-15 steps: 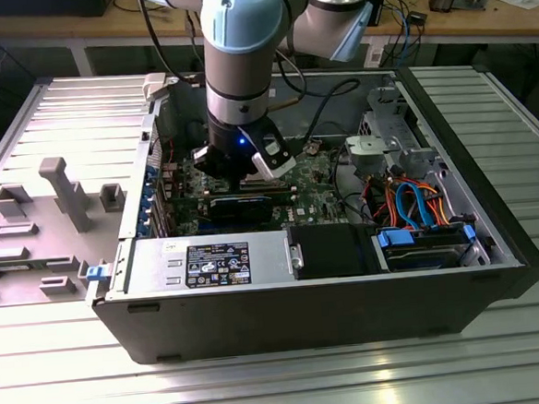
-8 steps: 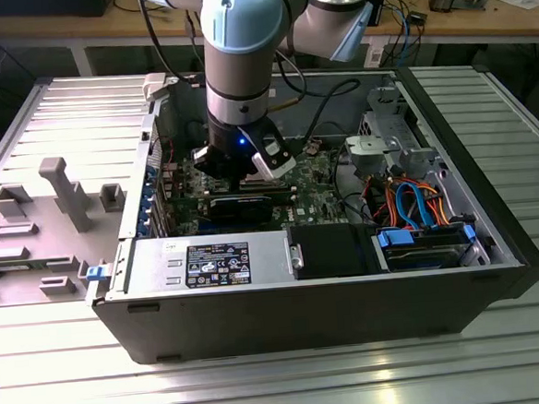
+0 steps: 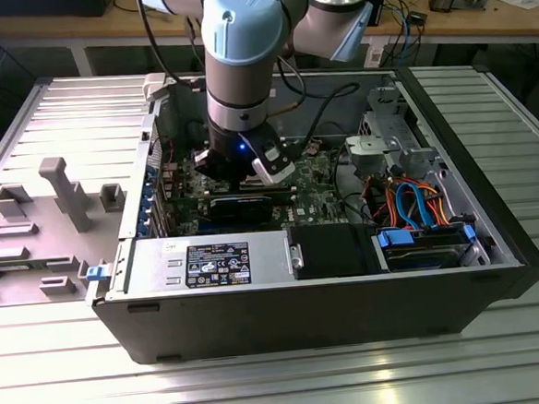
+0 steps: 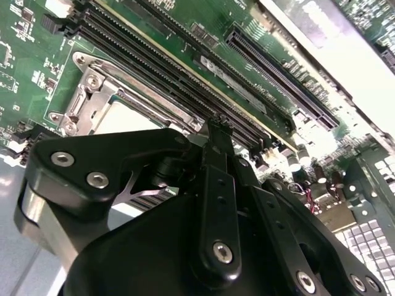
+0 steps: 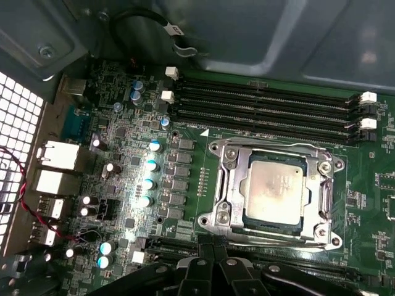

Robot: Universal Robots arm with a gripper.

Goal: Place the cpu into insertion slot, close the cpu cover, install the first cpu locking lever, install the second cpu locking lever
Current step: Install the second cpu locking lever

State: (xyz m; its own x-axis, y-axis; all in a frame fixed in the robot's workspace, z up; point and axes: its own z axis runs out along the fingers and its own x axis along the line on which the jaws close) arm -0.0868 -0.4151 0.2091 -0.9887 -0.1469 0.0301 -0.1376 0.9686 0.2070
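1. One cpu (image 5: 274,190) sits in the insertion slot (image 5: 223,185), with the cpu cover (image 5: 321,188) closed flat around it.
2. The gripper (image 5: 213,246) hovers just beside it, fingers together, holding nothing.

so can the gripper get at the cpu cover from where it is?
Probably yes: the gripper sits just beside the cpu cover, with nothing between them in the first wrist view.

Single arm (image 3: 236,56), pale blue joint housings, reached steeply downward from the far side of the scene, wrist roughly vertical. Black gripper (image 3: 240,172) hung at its lower end; in the second wrist view the fingers (image 4: 217,145) lay pressed together, tips meeting
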